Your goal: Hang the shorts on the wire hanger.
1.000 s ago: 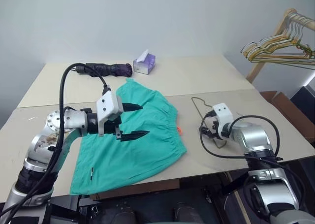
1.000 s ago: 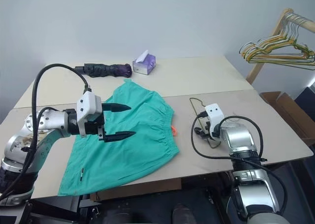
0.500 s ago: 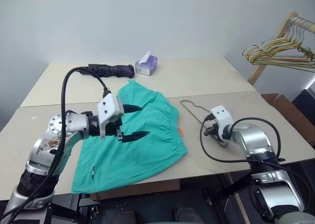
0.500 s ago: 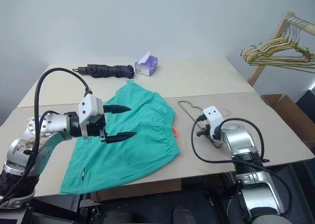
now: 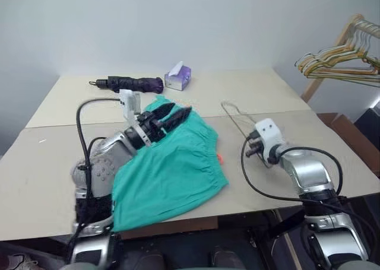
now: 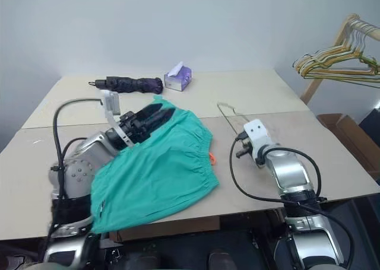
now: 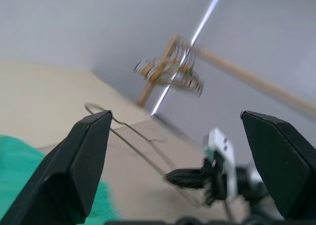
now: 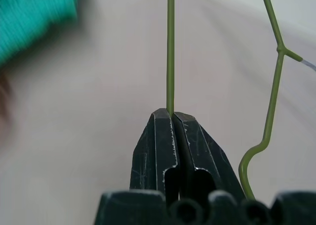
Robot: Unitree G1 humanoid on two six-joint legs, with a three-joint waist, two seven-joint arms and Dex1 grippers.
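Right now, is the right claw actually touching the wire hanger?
Touching: the right wrist view shows the right gripper shut on the wire hanger.

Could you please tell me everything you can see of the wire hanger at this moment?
The wire hanger is one thin olive-green wire with a twisted neck and a curled hook. The right claw is shut on one straight run of it, the wire rising from between the black fingertips. From the head views it slants up and away from the claw above the beige table, right of the teal shorts and apart from them. Whether any part rests on the table I cannot tell.
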